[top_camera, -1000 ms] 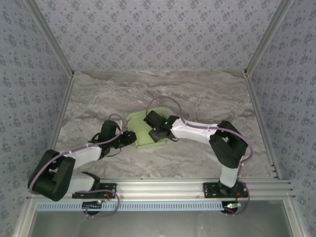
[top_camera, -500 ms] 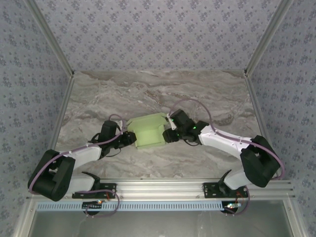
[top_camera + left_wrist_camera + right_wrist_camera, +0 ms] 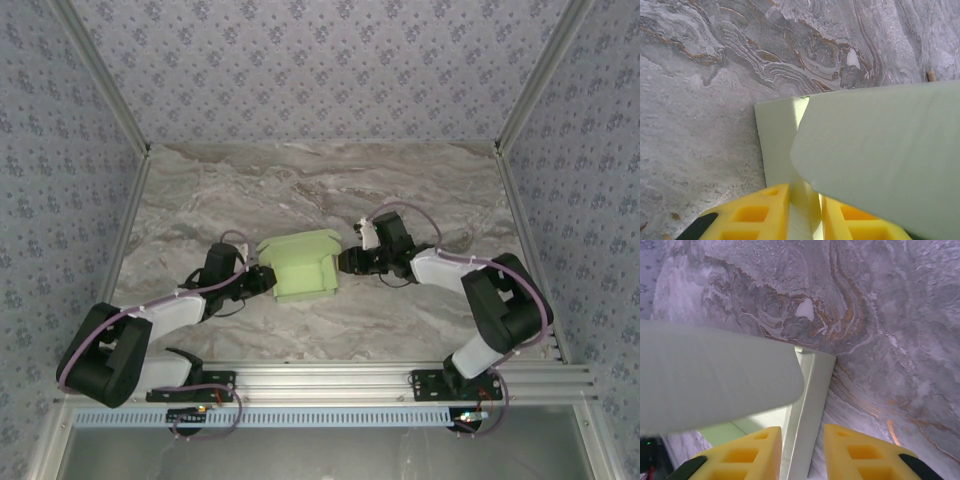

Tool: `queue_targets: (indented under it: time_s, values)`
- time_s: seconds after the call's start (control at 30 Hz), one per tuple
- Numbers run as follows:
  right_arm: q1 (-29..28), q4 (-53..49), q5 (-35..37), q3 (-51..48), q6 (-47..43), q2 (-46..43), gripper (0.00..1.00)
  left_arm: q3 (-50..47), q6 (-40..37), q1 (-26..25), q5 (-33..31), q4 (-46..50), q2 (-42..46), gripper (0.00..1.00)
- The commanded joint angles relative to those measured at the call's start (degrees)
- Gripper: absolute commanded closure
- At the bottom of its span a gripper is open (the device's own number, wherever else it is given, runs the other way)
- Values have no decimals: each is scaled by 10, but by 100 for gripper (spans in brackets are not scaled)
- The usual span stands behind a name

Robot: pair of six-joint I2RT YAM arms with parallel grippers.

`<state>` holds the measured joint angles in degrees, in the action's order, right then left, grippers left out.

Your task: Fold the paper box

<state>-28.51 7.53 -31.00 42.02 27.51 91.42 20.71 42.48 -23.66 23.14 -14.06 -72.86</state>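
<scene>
From above, the paper box lies on the counter between your hands. Its long axis seems to run from left hand to right hand.

Left wrist: that hand is pinched on the box's edge.

Right wrist: the fingers straddle an upright flap, not clamped.

It's thin, light card that likely creases easily, so grip edges beside the folds.

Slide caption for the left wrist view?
Left tool pinching the edge of the green paper box on the marble table.

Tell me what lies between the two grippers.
The paper box lies between the left gripper and the right gripper, in the top external view.
</scene>
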Motion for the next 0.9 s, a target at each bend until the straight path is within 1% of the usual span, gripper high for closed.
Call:
queue_targets:
  time_s: [0.0,0.43,0.87]
  values:
    - [4,52,-56,-6,30,22,71,12,-13,-3,-3,8,5,78]
    - [5,64,-62,-22,34,39,76,11,-12,-3,-3,6,4,78]
    - [-6,71,-63,-32,40,36,74,9,-11,-3,-3,5,5,78]
